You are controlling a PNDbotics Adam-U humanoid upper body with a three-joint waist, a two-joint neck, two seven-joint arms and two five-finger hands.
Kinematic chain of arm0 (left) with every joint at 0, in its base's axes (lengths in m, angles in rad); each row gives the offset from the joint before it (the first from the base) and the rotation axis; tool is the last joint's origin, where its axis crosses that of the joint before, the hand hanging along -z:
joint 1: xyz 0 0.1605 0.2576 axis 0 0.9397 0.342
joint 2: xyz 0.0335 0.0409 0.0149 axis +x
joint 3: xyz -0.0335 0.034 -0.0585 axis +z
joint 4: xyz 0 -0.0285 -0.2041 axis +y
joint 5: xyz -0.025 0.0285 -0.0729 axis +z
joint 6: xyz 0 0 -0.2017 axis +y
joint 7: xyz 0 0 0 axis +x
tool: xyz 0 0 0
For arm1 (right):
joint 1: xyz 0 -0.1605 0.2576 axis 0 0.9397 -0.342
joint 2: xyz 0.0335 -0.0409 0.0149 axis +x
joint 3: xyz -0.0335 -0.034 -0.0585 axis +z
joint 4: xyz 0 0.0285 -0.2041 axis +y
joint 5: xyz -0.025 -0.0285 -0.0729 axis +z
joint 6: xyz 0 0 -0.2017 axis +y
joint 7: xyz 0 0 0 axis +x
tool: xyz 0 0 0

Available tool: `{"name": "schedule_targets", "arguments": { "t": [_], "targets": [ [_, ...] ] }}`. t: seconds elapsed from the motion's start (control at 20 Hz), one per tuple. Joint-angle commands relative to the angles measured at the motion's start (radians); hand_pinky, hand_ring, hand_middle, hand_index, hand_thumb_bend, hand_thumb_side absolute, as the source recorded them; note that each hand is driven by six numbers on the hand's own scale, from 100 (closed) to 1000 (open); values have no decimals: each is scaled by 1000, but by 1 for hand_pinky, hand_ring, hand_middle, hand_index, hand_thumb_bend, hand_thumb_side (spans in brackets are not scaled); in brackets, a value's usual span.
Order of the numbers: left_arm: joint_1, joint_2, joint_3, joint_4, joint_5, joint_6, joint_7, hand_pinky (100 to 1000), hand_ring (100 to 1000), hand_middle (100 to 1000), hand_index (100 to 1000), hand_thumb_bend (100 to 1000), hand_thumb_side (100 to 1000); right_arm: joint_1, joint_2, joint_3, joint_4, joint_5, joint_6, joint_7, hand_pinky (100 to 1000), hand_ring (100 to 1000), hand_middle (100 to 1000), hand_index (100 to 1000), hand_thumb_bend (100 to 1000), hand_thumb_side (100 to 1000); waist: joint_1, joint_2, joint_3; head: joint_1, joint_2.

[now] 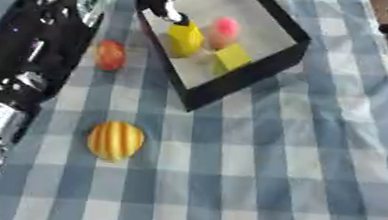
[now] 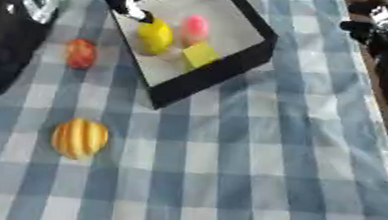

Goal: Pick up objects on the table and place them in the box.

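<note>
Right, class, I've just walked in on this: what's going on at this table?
A humanoid robot is moving toy items from a checked tablecloth into a black-rimmed box. Its left hand reaches over the box and passes above a yellow piece. A pink piece and a yellow block already lie inside. A red-orange fruit and a striped yellow bread roll still wait on the cloth. The right hand shows at the far right edge, idle.

Table [image 1: 298,166] under blue-white checked cloth; on it black box [image 1: 244,79]; red-orange fruit [image 1: 110,55]; yellow striped bread roll.
</note>
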Motion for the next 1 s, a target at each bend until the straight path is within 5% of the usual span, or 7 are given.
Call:
{"name": "schedule_targets", "arguments": {
  "t": [0.05, 0.2, 0.35, 1.0],
  "targets": [
    [12, 141, -12, -85, 115, 12, -33, 780, 798, 764, 863, 616, 317, -6, -37, -12, -15, 1, -2, -4, 921, 790, 809, 768, 100, 752, 8, -68, 3, -10, 4],
    [52, 251, -21, -126, 268, 93, -115, 786, 803, 770, 866, 619, 324, -5, -40, -11, -15, 3, -3, -3, 920, 790, 809, 768, 100, 752, 9, -68, 6, -10, 1],
    [83, 298, -14, -113, 302, 149, -166, 786, 804, 770, 866, 617, 328, -4, -42, -12, -15, 5, -3, -4, 920, 790, 810, 768, 100, 753, 7, -66, 6, -10, -2],
    [86, 226, 8, 136, 215, 179, -265, 794, 817, 783, 886, 640, 338, -6, -35, -9, -15, 14, -2, -2, 920, 790, 810, 767, 100, 763, -3, -53, -12, 2, -5]
  ]
}}
